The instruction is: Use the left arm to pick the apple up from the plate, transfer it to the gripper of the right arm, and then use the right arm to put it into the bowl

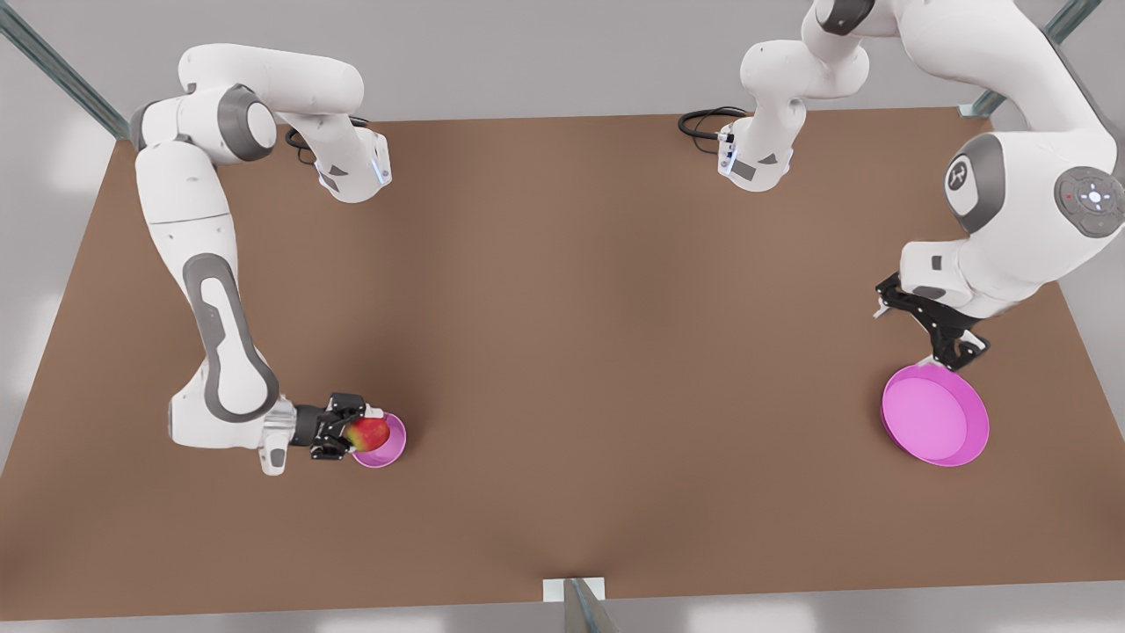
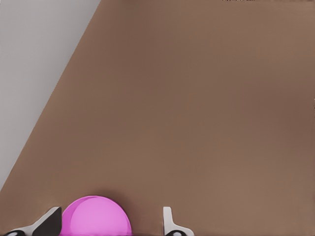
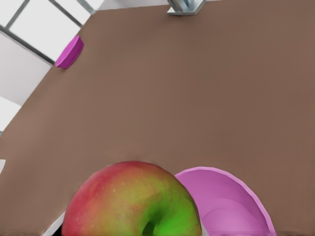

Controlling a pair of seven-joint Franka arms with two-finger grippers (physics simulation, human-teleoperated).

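On the front view's left, my right gripper (image 1: pixel 356 432) is shut on the apple (image 1: pixel 371 433), red with a yellow-green patch. It holds the apple over the near rim of the small pink bowl (image 1: pixel 388 447). In the right wrist view the apple (image 3: pixel 130 201) sits close up, with the bowl (image 3: pixel 231 206) just beside and below it. On the front view's right, my left gripper (image 1: pixel 951 356) hangs open at the far rim of the wide pink plate (image 1: pixel 933 415). The plate (image 2: pixel 96 216) is empty and shows between the spread fingers (image 2: pixel 170 223) in the left wrist view.
The brown table (image 1: pixel 562 308) stretches bare between the two dishes. Black cables (image 1: pixel 703 123) lie by the arm bases at the back. A metal post (image 1: pixel 576 602) stands at the front edge. The plate (image 3: pixel 69 53) also appears far off near the table's edge.
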